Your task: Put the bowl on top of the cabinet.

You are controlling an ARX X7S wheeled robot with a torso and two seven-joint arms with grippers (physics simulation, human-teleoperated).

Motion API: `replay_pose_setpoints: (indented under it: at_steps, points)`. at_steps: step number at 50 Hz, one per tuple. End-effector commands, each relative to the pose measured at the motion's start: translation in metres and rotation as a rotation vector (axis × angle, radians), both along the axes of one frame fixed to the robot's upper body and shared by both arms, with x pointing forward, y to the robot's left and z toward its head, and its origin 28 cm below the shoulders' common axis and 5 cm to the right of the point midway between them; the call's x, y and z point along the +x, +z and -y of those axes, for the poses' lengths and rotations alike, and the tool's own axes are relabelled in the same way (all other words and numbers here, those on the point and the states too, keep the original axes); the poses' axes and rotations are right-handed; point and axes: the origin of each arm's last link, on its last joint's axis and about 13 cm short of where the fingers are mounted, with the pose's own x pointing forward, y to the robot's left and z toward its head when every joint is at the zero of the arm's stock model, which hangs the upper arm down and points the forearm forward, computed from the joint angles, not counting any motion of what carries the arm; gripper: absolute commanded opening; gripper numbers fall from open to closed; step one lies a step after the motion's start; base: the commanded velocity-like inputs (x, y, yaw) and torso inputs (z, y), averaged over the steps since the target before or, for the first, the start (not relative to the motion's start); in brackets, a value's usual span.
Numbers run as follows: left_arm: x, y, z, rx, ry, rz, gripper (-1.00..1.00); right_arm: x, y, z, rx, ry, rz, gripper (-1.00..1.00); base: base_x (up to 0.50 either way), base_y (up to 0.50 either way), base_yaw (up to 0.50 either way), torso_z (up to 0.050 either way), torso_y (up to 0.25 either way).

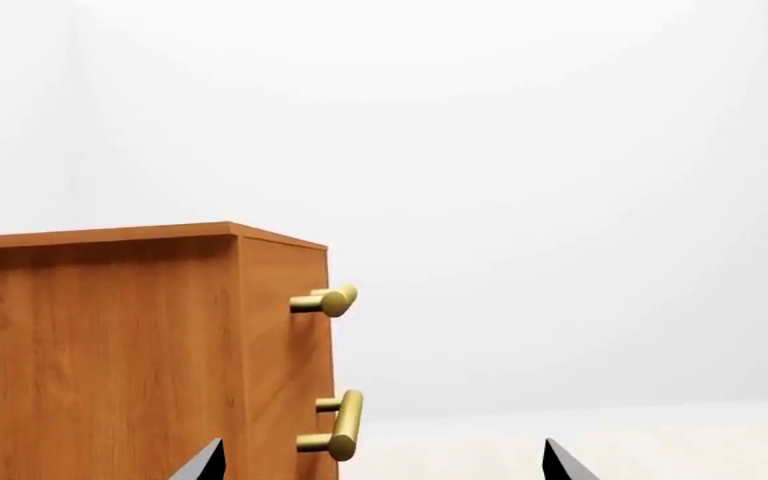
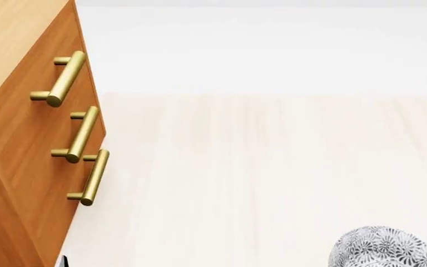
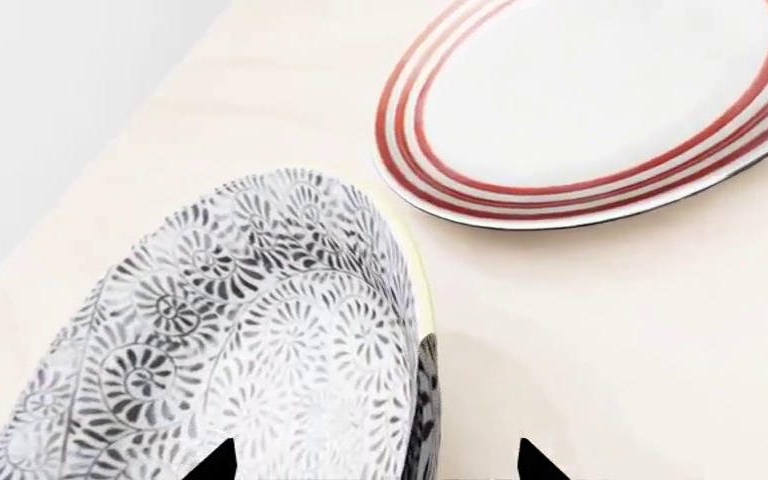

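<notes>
- Pale, near-white walls close off the scene behind a light cream worktop (image 2: 273,167) with faint wood grain, which fills most of the head view.
- Largest thing on it is the cabinet (image 2: 28,144), orange-brown wood, standing at the left edge of the head view with its flat top bare in the part that shows.
- Three brass handles (image 2: 84,133) sit one below another on the cabinet front; the left wrist view shows two of them sticking out past the cabinet's front corner (image 1: 284,340).
- Next in size, a flat white plate (image 3: 598,110) with red concentric rings lies on the worktop close to the bowl but not touching it.
- Low at the right of the head view, well apart from the cabinet, sits the bowl (image 2: 388,247), white with a dense grey-blue floral pattern.
- In the right wrist view the bowl (image 3: 237,350) fills the near foreground, its pale rim running between the two dark tips of the right jaws (image 3: 373,462); one tip is over the patterned inside, the other outside the wall. The tips stand apart, not clamped.
- Left jaws (image 1: 381,462) stand spread wide with nothing between them, facing the cabinet's side and front corner.
</notes>
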Motion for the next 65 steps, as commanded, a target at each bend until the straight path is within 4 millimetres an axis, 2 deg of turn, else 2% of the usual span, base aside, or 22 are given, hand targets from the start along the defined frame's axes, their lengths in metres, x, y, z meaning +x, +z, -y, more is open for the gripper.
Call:
replay_pose_setpoints:
  at_steps: [1,6,7,25,36,40,42,43,46,49,52,59,65]
  points:
    - [0.0,0.0,0.0,0.001,0.0,-0.001,1.0,0.001,-0.001,0.0,0.016,0.004,-0.013,1.0,0.0,0.0,0.0,0.0,0.0]
    - [0.0,0.001,0.0,0.0,0.001,0.001,1.0,0.0,-0.001,-0.001,0.004,0.035,0.007,1.0,0.0,0.0,0.0,0.0,0.0]
    - [0.0,0.0,0.0,0.001,0.001,0.001,1.0,0.0,-0.001,-0.001,-0.005,0.03,0.009,-1.0,0.0,0.0,0.0,0.0,0.0]
    - [0.002,0.0,0.0,-0.001,-0.003,-0.006,1.0,0.0,0.0,-0.003,-0.036,0.049,0.028,-1.0,0.0,0.0,0.0,0.0,0.0]
    - [0.001,0.001,0.0,-0.004,-0.009,-0.005,1.0,-0.006,0.005,-0.007,-0.15,0.109,0.085,-1.0,0.0,0.0,0.0,0.0,0.0]
    - [0.002,0.0,0.0,-0.009,-0.022,-0.013,1.0,-0.005,0.012,-0.012,-0.231,0.104,0.096,-1.0,0.0,0.0,0.0,0.0,0.0]
    - [0.001,-0.001,0.001,0.001,-0.026,-0.014,1.0,-0.001,0.027,-0.013,-0.299,0.139,0.15,-1.0,0.0,0.0,0.0,0.0,0.0]
    - [0.001,-0.001,0.001,0.001,-0.028,-0.015,1.0,0.006,0.036,-0.014,-0.374,0.064,0.177,-1.0,0.0,0.0,0.0,0.0,0.0]
    - [-0.001,0.001,0.0,-0.003,-0.02,-0.008,1.0,0.019,0.049,-0.021,-0.425,0.121,0.208,-1.0,0.0,0.0,0.0,0.0,0.0]
    - [0.001,0.0,0.0,-0.001,-0.018,-0.009,1.0,0.028,0.051,-0.029,-0.523,0.156,0.208,-1.0,0.0,0.0,0.0,0.0,0.0]
    - [-0.001,0.0,0.0,0.0,-0.019,-0.009,1.0,0.024,0.053,-0.033,-0.569,0.172,0.245,-1.0,0.0,0.0,0.0,0.0,0.0]
    - [0.0,0.0,0.0,0.001,-0.018,-0.009,1.0,0.026,0.058,-0.033,-0.552,0.231,0.271,-1.0,0.0,0.0,0.0,0.0,0.0]
    - [-0.001,0.0,0.001,0.001,-0.018,-0.009,1.0,0.029,0.067,-0.038,-0.637,0.23,0.29,-1.0,0.0,0.0,0.0,0.0,0.0]
